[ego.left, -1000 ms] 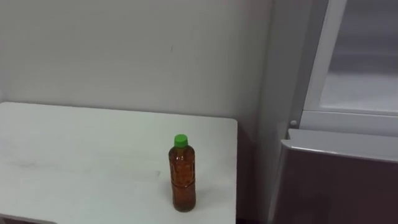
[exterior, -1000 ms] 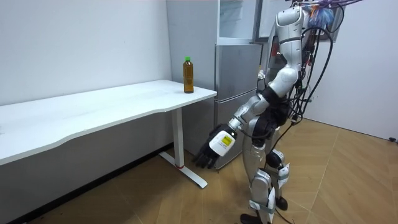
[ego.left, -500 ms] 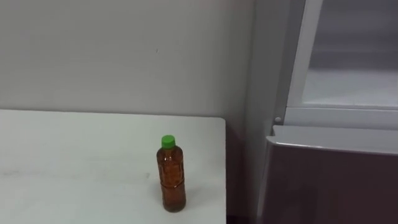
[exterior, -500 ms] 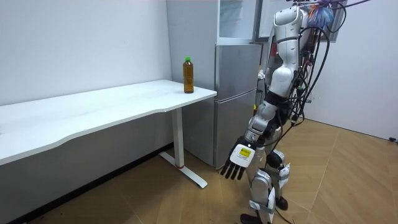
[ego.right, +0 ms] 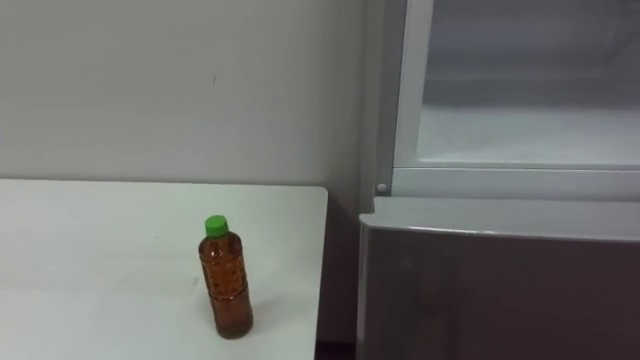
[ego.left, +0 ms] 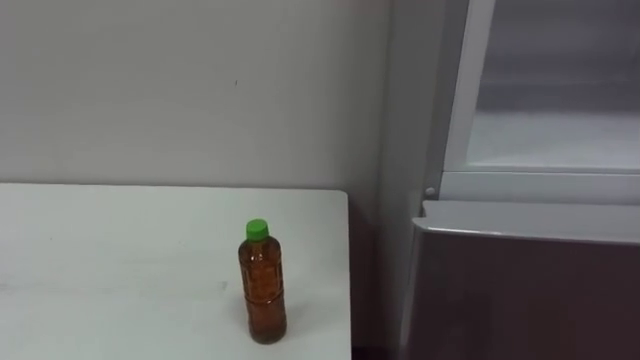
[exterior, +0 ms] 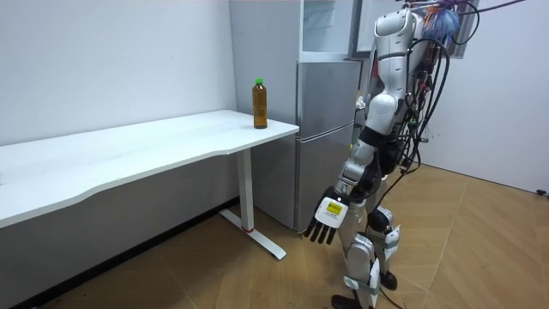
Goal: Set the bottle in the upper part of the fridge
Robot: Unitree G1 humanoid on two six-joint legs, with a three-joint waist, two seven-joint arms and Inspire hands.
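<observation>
Swinging back from its forward reach, the left hand point(exterior: 327, 225) is now hanging low beside the robot's legs, fingers loose and straight, grasping nothing. The robot is standing upright on the wooden floor point(exterior: 480, 257) in front of the fridge point(ego.left: 520, 285), near the table's end. On the white table point(ego.left: 110, 270) the bottle point(ego.left: 262, 296) is standing upright near the edge closest to the fridge, showing amber liquid under a green cap. Beyond it, the fridge's upper compartment point(ego.left: 555, 140) is showing a pale interior above the shut grey lower door, and the wall point(ego.left: 180, 90) is rising behind the table.
</observation>
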